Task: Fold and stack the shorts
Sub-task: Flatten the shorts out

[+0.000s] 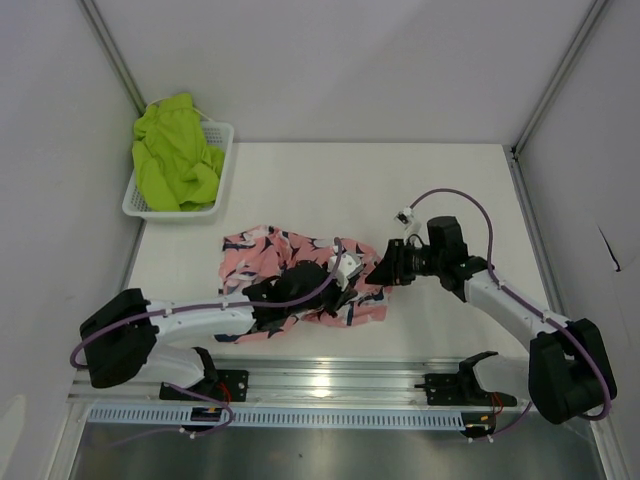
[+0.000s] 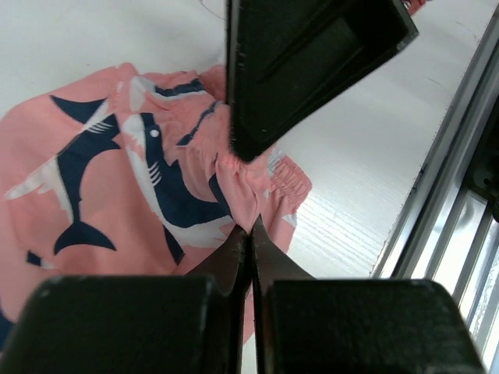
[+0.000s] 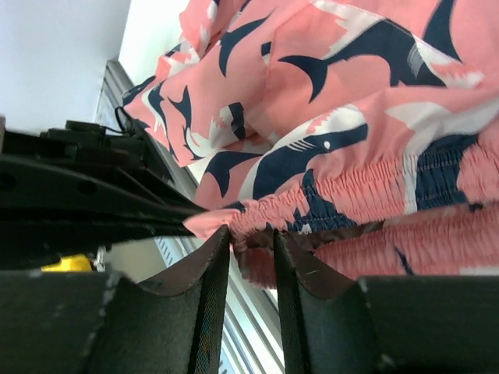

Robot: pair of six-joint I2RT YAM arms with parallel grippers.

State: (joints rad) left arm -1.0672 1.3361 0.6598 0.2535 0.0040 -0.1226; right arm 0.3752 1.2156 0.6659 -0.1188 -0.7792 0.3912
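Folding step: left pincer [image 2: 249, 234] clamped on the pink shark-print shorts [image 2: 93, 179] on the bench [image 1: 300, 190]; right pincer [image 3: 251, 241] slightly parted at their waistband [image 3: 374, 187]. Next, I judge, carry the fold over. Farthest, the lime green shorts [image 1: 175, 150] fill the white basket [image 1: 225, 160]

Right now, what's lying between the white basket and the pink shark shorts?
Nothing: only bare table separates the basket from the pink shorts, as the top view shows.
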